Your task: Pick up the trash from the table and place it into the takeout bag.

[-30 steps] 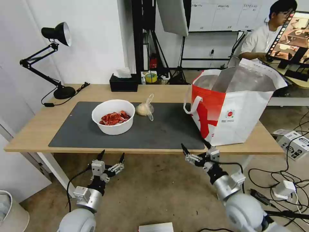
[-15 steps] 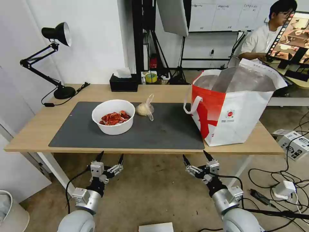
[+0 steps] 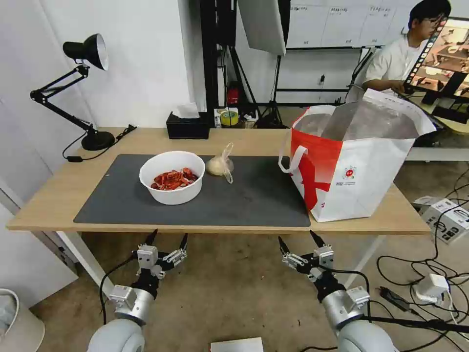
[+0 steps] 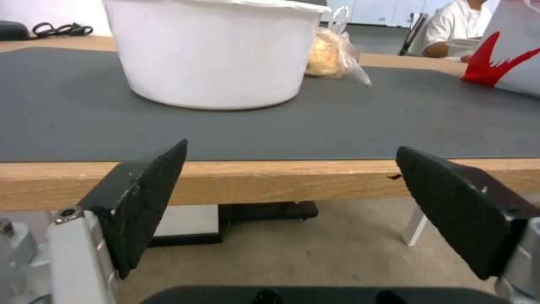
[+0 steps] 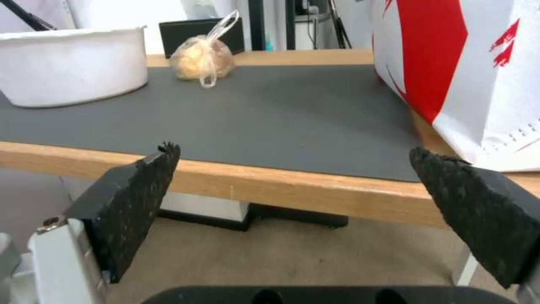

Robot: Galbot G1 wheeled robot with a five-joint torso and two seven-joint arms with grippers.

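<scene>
Both grippers are hanging just below the near edge of the table [image 3: 58, 195], jaws spread wide and holding nothing. Left gripper [image 3: 166, 239] is sitting almost straight in front of the white bowl [image 3: 172, 177] of red shells, which is resting on the left half of the grey mat [image 3: 254, 200]. Right gripper [image 3: 298, 240] is hovering near the takeout bag [image 3: 361, 161], which is standing open at the right end with its foil lining showing.

The knotted clear bag [image 3: 220, 165] is lying just right of the bowl, a bit farther back. So the leftover trash is sitting up and forward of both grippers, and I'd guess the left arm is the nearer one for the bowl, with the bag-drop off to the right.
</scene>
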